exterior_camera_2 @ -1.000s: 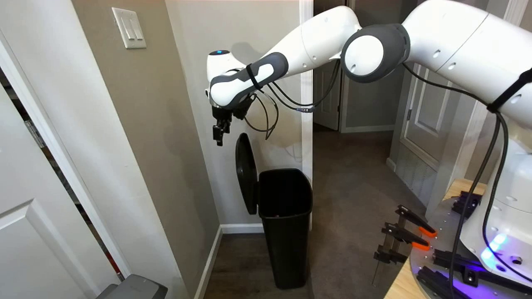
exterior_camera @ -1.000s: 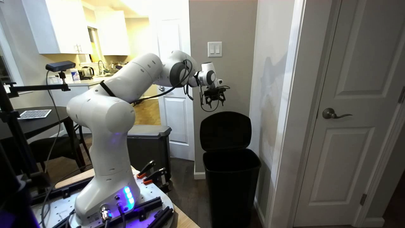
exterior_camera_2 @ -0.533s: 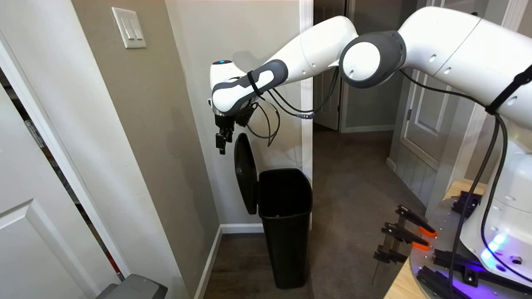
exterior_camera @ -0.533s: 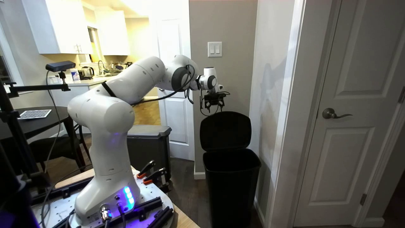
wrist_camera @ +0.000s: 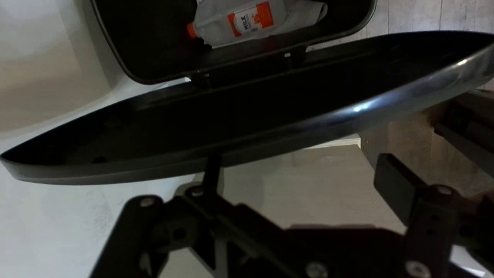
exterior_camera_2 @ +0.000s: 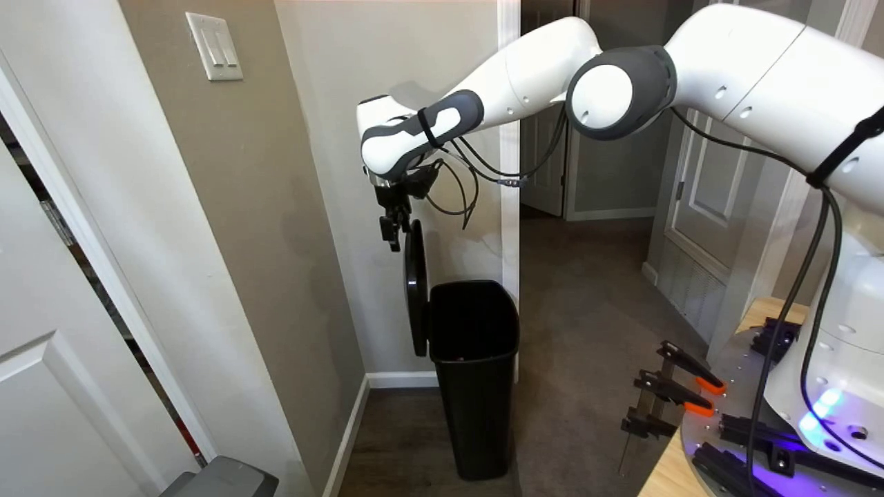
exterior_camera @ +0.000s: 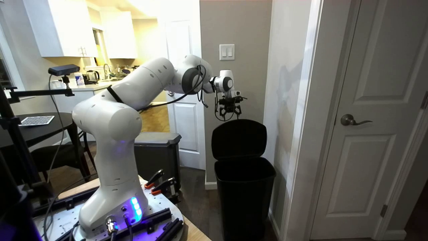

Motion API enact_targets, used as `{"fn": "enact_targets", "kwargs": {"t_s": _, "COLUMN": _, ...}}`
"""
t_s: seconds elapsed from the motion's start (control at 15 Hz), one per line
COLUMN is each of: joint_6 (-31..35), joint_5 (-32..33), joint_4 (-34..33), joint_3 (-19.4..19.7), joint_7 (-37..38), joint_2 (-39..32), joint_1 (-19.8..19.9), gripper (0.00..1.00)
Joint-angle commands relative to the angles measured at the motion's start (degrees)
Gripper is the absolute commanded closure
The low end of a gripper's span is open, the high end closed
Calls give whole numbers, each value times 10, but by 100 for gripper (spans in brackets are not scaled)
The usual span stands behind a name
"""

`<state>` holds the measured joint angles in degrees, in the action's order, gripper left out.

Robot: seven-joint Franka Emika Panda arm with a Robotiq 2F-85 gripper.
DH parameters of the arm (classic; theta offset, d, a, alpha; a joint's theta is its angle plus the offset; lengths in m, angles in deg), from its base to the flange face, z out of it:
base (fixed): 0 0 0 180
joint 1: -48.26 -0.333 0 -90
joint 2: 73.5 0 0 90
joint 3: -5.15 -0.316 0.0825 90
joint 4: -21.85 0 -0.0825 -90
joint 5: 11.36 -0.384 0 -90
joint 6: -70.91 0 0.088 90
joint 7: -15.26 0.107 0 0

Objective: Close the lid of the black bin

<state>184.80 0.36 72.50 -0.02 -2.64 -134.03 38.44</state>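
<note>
The black bin [exterior_camera: 245, 204] stands on the floor by the wall; it also shows in an exterior view [exterior_camera_2: 476, 414] and the wrist view [wrist_camera: 129, 71]. Its lid [exterior_camera: 239, 139] is raised, nearly upright on the hinge, with the bin mouth uncovered; it also shows in an exterior view [exterior_camera_2: 416, 297] and the wrist view [wrist_camera: 247, 112]. My gripper [exterior_camera: 229, 116] is open and empty, fingers pointing down, on the wall side of the lid's top edge in an exterior view [exterior_camera_2: 392, 243]. In the wrist view the gripper's [wrist_camera: 299, 164] left finger overlaps the lid's edge and seems to touch it.
A milk jug [wrist_camera: 251, 21] and paper lie inside the bin. Walls stand close behind and beside the bin, with a light switch [exterior_camera: 227, 52] above. A grey-topped bin [exterior_camera: 157, 150] and clamps [exterior_camera_2: 673, 386] stand near the robot's base.
My gripper has come down behind the lid, then moved toward the bin. The lid has tipped from leaning back to nearly upright. The bin has not moved.
</note>
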Motion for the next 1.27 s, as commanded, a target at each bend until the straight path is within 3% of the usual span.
{"fn": "enact_targets", "kwargs": {"t_s": 0.0, "joint_6": -40, "joint_5": -1, "joint_4": 14, "joint_3": 3, "joint_7": -5, "joint_2": 16, "joint_1": 4, "gripper": 0}}
{"fn": "enact_targets", "kwargs": {"t_s": 0.33, "joint_6": -130, "joint_5": -3, "joint_4": 4, "joint_3": 6, "joint_7": -9, "joint_2": 1, "joint_1": 5, "gripper": 0}}
{"fn": "enact_targets", "kwargs": {"t_s": 0.73, "joint_6": -279, "joint_5": 7, "joint_4": 16, "joint_3": 39, "joint_7": 1, "joint_2": 7, "joint_1": 6, "gripper": 0}}
{"fn": "enact_targets", "kwargs": {"t_s": 1.2, "joint_6": -272, "joint_5": 0, "joint_4": 0, "joint_3": 43, "joint_7": 0, "joint_2": -6, "joint_1": 5, "gripper": 0}}
